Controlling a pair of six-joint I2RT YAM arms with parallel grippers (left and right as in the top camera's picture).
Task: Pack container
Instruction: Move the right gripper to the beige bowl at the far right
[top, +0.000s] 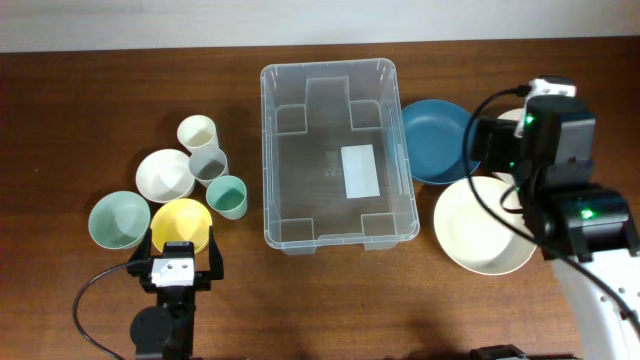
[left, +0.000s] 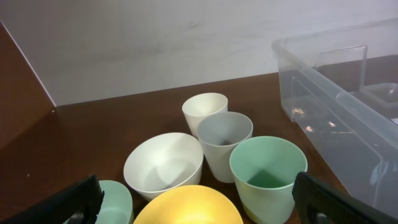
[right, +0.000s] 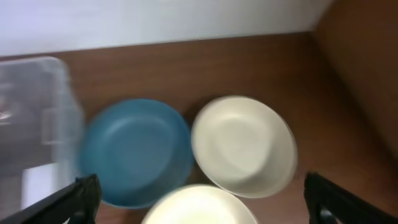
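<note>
Robot lab bench.
Wood table (top: 60, 120) against a plain white wall (left: 155, 43); left arm (top: 165, 325) and right arm (top: 585, 215), cabled, stand at it.

Container (top: 268, 150) open on top, free entry from above; its wide floor carries only a flat label (top: 358, 171). Left of it, cream cup (top: 197, 132), grey cup (top: 208, 163), green cup (top: 227, 196), white bowl (top: 165, 174), pale green bowl (top: 118, 219) and yellow bowl (top: 180, 222) crowd together, rims touching or nearly. Narrow strip of table (top: 330, 300) runs between green cup and container wall. Right: blue plate (top: 435, 140) against the wall, large cream plate (top: 480, 228) just beside, right arm (top: 560, 190) over both. Wood in front lies open.
</note>
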